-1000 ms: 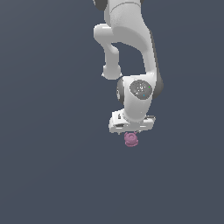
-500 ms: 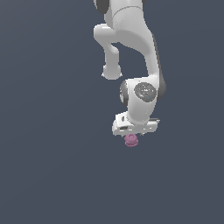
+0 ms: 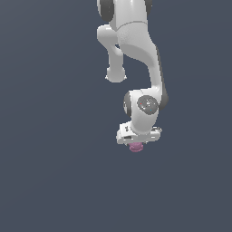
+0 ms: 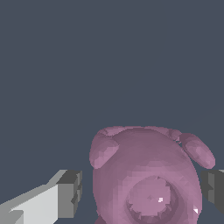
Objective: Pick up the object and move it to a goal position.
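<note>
The object (image 3: 135,147) is a small pink-mauve rounded lump with ear-like bumps, lying on the dark grey floor (image 3: 54,181) directly under the white hand. My gripper (image 3: 136,143) is low over it; in the exterior view the fingers are hidden by the hand. In the wrist view the object (image 4: 146,175) fills the space between the two fingertips (image 4: 70,194). The gripper (image 4: 142,192) is open. One fingertip stands a small gap away from the object and the other sits at the picture's edge, close against its side.
The white arm (image 3: 136,54) rises from the hand towards the top of the exterior view. The flat dark grey floor shows all around, with no other objects or goal marker in sight.
The hand has come down over the pink object, which has stayed in place. The arm's wrist has lowered with it.
</note>
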`<action>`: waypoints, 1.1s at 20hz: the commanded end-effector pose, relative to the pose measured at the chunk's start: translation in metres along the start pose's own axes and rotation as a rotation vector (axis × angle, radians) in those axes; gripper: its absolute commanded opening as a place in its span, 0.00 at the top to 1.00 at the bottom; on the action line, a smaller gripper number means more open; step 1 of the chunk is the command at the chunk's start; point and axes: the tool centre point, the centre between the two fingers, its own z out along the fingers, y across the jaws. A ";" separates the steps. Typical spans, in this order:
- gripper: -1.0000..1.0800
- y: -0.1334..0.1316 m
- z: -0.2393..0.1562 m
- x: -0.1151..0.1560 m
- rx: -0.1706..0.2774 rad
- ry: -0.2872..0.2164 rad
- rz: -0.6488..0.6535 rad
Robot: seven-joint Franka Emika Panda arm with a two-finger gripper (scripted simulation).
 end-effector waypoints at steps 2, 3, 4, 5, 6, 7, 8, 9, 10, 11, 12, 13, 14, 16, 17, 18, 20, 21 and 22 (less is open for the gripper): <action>0.04 0.000 0.008 0.001 0.000 0.002 0.000; 0.04 0.000 0.008 0.002 0.000 0.002 0.000; 0.04 0.000 0.008 0.002 0.000 0.002 0.000; 1.00 0.000 0.008 0.002 0.000 0.002 0.000; 1.00 0.000 0.008 0.002 0.000 0.002 0.000; 1.00 0.000 0.008 0.002 0.000 0.002 0.000; 1.00 0.000 0.008 0.002 0.000 0.002 0.000; 1.00 0.000 0.008 0.002 0.000 0.002 0.000; 1.00 0.000 0.008 0.002 0.000 0.002 0.000; 1.00 0.000 0.008 0.002 0.000 0.002 0.000; 1.00 0.000 0.008 0.002 0.000 0.002 0.000; 1.00 0.000 0.008 0.002 0.000 0.002 0.000; 1.00 0.000 0.008 0.002 0.000 0.002 0.000; 1.00 0.000 0.008 0.002 0.000 0.002 0.000; 1.00 0.000 0.007 0.001 0.000 0.002 0.000; 1.00 0.001 0.006 0.001 0.000 0.002 0.000; 1.00 0.002 0.003 0.000 0.000 0.002 0.000; 1.00 0.003 0.001 -0.002 0.000 0.002 0.000; 1.00 0.005 -0.002 -0.003 0.000 0.002 0.000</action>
